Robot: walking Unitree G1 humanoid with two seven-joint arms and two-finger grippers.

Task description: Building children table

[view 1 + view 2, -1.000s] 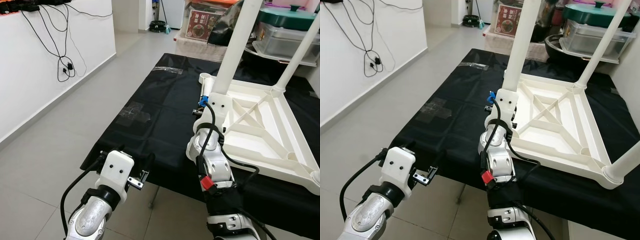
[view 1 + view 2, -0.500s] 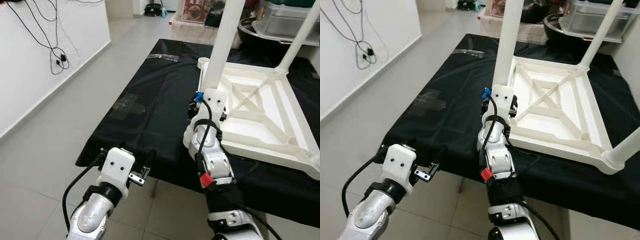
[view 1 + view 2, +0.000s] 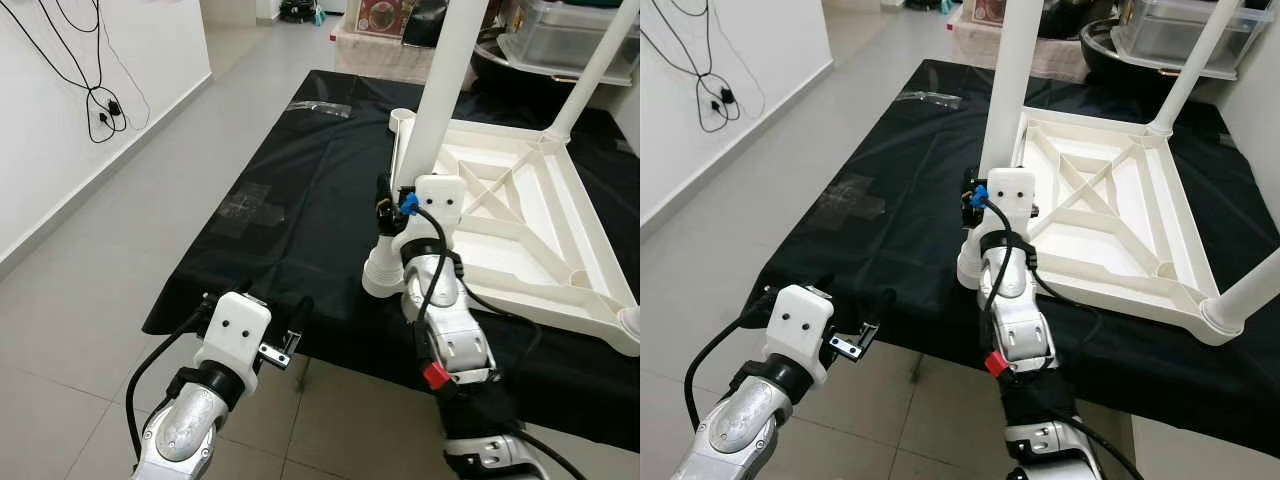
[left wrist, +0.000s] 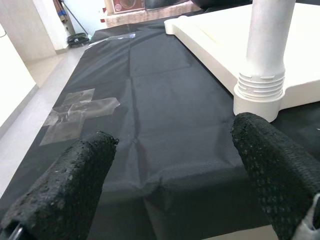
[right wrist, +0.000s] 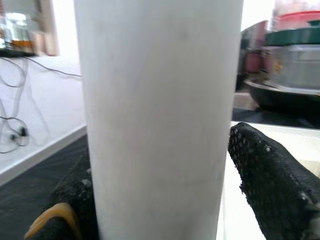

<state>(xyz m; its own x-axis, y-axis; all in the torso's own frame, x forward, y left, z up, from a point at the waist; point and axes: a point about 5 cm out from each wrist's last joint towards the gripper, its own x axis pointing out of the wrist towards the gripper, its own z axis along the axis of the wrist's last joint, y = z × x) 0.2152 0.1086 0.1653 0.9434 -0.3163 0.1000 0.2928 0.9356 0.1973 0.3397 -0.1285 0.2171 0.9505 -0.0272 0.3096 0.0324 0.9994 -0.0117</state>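
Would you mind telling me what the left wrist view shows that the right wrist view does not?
The left wrist view alone shows the black cloth with its clear tape patch, the leg's ribbed base collar, and the open left gripper hovering off the cloth's edge. The right wrist view alone shows the green-lidded container, wall cables, and the right gripper around the leg. Both show the white table leg.

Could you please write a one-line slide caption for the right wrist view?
Right end effector straddling a white table leg, black fingers on either side.
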